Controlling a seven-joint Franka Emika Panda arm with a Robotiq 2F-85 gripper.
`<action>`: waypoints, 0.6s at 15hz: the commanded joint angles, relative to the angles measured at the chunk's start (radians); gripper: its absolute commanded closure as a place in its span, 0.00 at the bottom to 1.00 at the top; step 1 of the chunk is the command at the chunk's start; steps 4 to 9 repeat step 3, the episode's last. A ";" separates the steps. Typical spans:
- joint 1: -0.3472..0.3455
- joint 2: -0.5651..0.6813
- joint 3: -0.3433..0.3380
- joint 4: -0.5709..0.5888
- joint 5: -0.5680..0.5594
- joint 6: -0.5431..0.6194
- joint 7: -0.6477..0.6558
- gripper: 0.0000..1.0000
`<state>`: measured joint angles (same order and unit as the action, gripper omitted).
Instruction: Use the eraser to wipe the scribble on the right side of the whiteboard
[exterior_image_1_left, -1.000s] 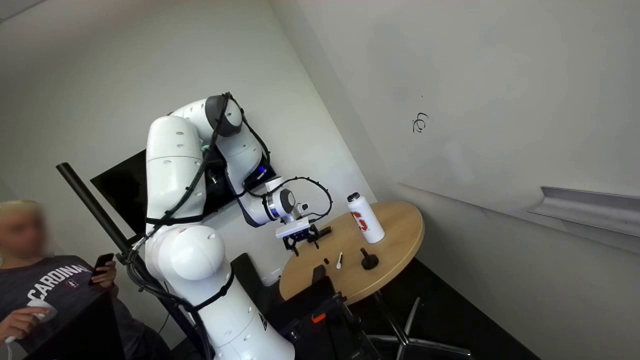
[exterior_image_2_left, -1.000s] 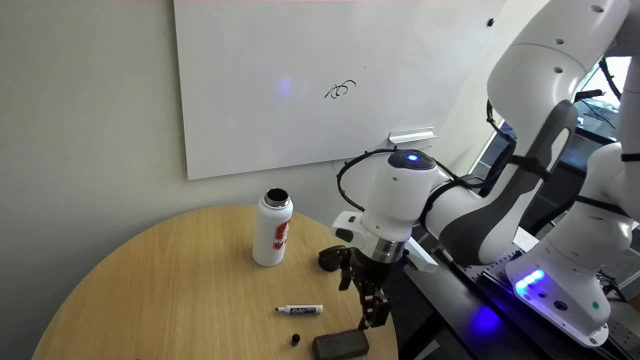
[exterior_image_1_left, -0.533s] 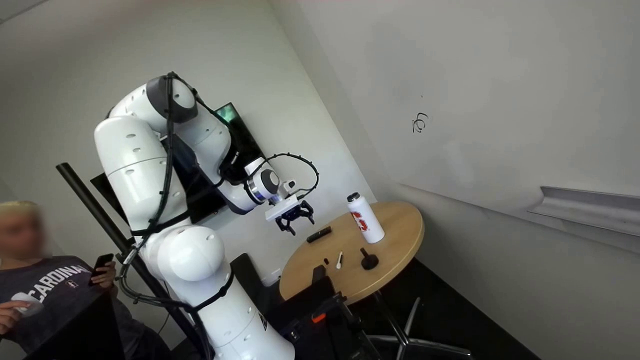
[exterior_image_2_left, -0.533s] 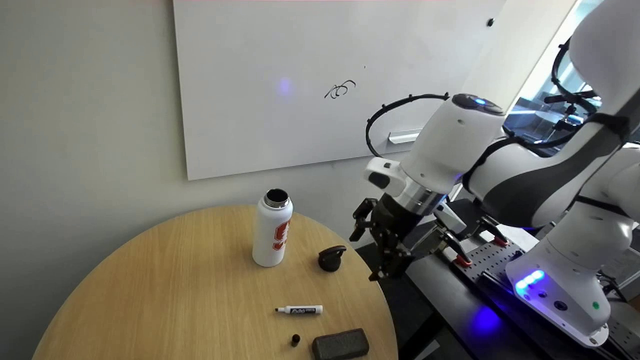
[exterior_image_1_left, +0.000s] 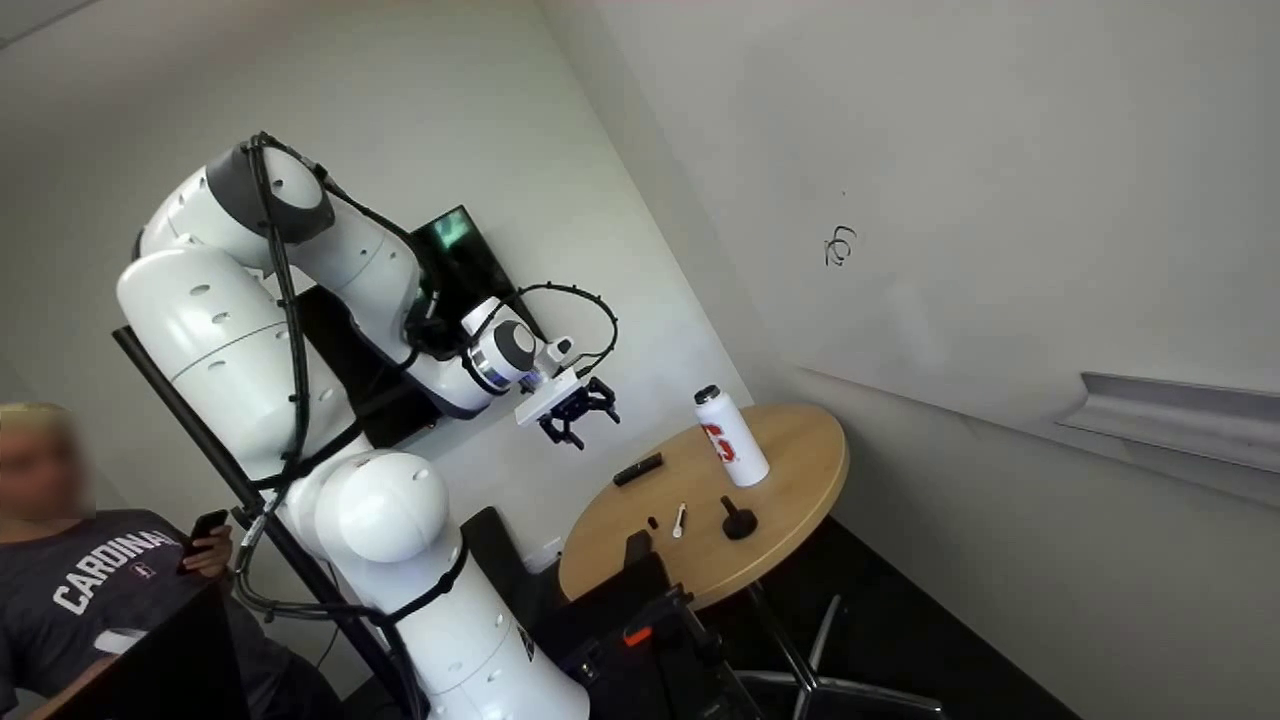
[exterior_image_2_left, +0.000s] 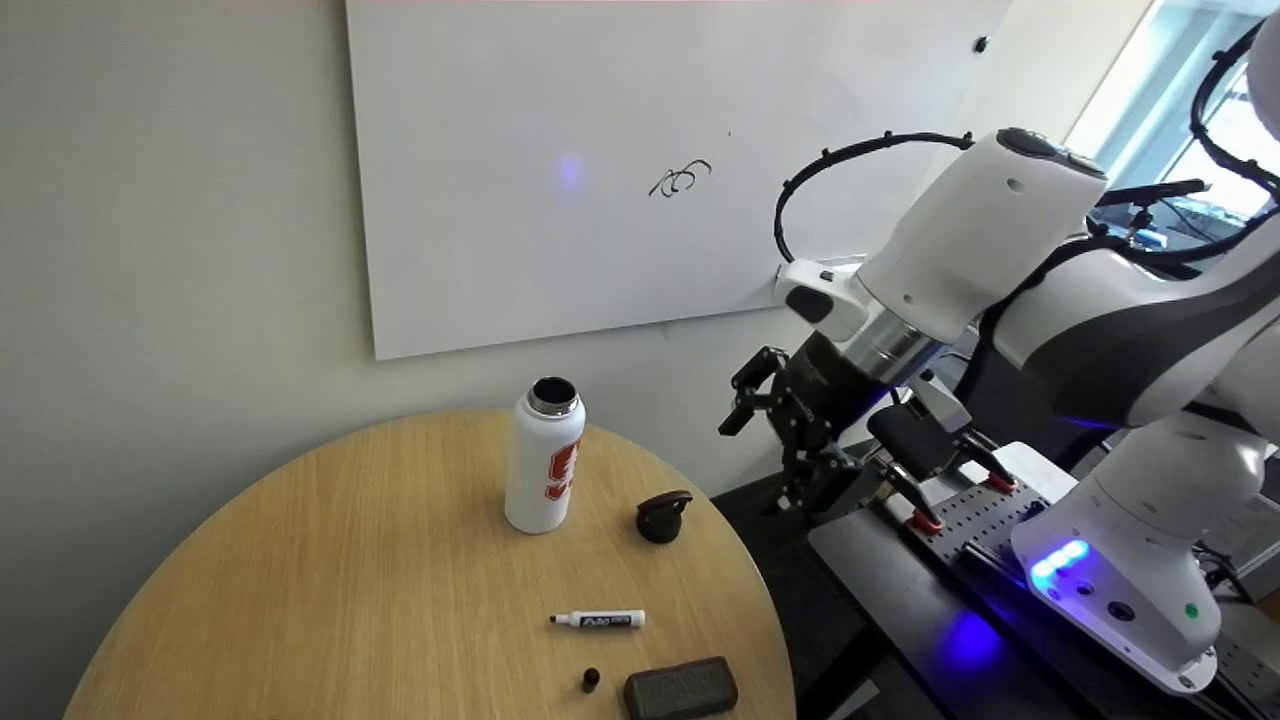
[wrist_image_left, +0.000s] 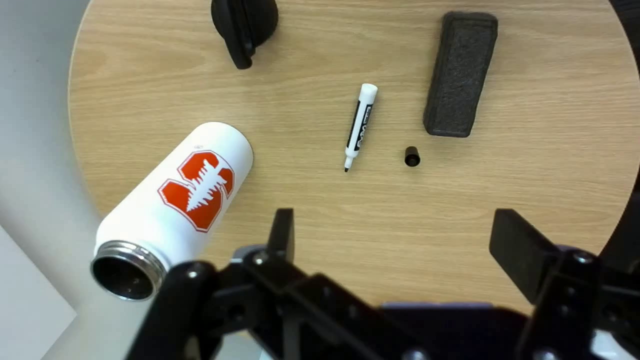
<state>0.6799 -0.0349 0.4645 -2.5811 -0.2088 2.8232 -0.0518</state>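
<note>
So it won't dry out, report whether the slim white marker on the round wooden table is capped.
Uncapped: the marker shows its bare dark tip in the wrist view, and a small black cylindrical cap lies apart.

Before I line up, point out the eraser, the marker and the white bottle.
Eraser (wrist_image_left: 460, 75): wrist view, middle of its top face.
Marker (wrist_image_left: 359, 124): wrist view, middle of its barrel.
White bottle (exterior_image_2_left: 539, 460): in an exterior view, middle of its body.

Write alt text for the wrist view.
A dark eraser lies near a small black cap on a round wooden table, beyond an open, empty gripper. Further left in the picture are an uncapped marker, a black lid and an open white bottle.
</note>
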 joint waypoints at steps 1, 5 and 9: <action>-0.013 -0.002 0.013 -0.001 0.008 -0.002 -0.007 0.00; -0.013 -0.002 0.013 -0.002 0.008 -0.002 -0.007 0.00; -0.013 -0.002 0.013 -0.002 0.008 -0.002 -0.007 0.00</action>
